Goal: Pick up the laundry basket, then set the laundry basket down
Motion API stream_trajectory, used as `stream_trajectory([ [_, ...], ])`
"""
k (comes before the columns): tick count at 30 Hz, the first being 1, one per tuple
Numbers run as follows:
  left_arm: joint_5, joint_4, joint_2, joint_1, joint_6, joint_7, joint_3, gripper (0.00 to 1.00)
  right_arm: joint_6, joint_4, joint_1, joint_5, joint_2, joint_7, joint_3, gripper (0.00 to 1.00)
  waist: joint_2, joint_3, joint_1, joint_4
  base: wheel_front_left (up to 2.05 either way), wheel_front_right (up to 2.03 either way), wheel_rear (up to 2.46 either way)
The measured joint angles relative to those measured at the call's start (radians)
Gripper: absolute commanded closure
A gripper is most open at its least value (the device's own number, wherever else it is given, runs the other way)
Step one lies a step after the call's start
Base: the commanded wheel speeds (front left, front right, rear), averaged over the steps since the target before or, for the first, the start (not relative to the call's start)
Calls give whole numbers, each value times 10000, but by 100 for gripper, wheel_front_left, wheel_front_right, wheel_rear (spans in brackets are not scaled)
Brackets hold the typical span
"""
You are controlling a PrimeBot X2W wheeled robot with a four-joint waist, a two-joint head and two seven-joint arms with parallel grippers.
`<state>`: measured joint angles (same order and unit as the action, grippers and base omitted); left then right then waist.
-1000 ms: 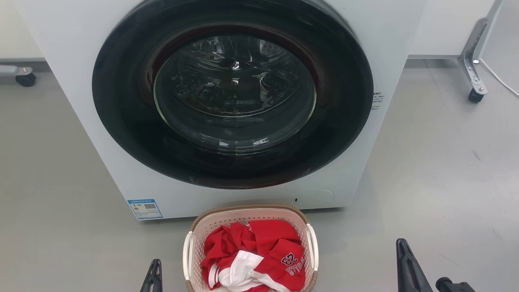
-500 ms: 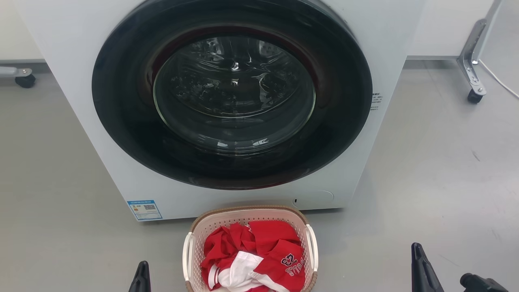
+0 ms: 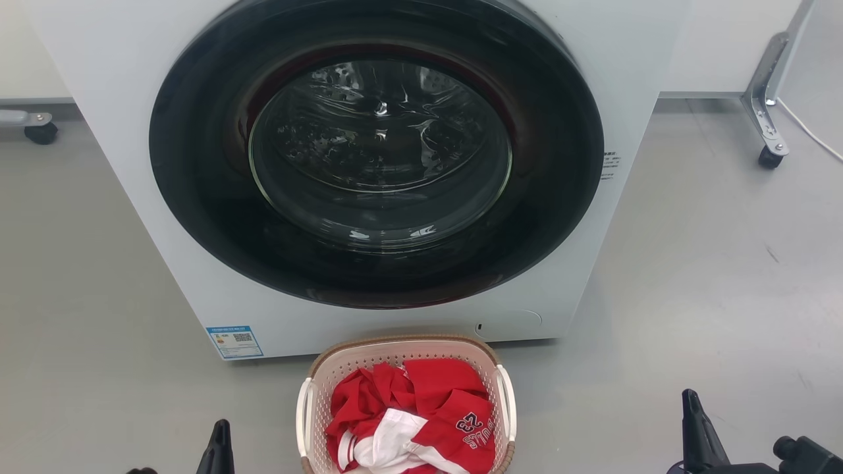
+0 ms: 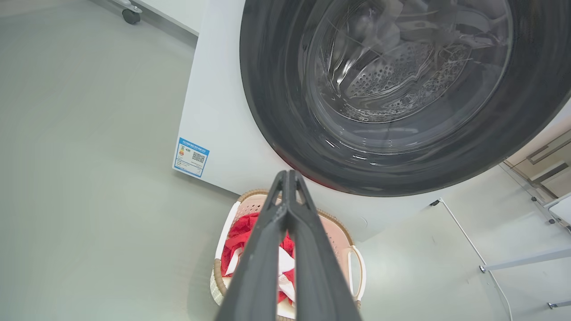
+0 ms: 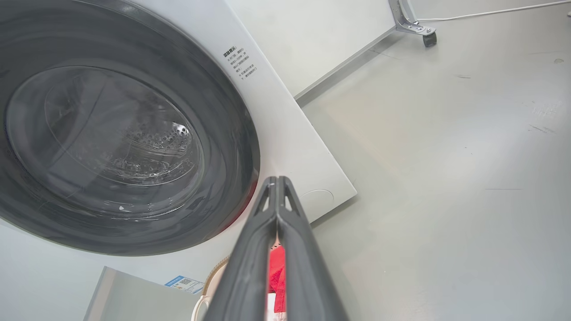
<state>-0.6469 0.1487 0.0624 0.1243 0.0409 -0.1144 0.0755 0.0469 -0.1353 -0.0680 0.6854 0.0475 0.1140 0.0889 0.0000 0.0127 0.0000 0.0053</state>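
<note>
Smooth grey floor (image 3: 691,276), faintly scuffed at the right, with a short dark mark (image 3: 772,253); standing on it, a white washing machine (image 3: 632,79) with a big round dark door; just in front of the machine's lower edge, resting on the floor, the laundry basket (image 3: 403,340), far rim close to the machine's base, touching or not unclear; at the far right a metal leg on a black caster (image 3: 766,158), a white cable (image 3: 813,135) trailing over the floor beside it; at the far left another black caster (image 3: 41,130).
</note>
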Motion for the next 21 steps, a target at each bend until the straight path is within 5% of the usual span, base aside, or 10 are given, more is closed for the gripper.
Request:
stream_trajectory([
  [21,-3172,474,-46,-708,-600,792,-548,100,-560,-568,446,3055,-15,-792,-759,100,0,-38,0,-18,0,0,0],
])
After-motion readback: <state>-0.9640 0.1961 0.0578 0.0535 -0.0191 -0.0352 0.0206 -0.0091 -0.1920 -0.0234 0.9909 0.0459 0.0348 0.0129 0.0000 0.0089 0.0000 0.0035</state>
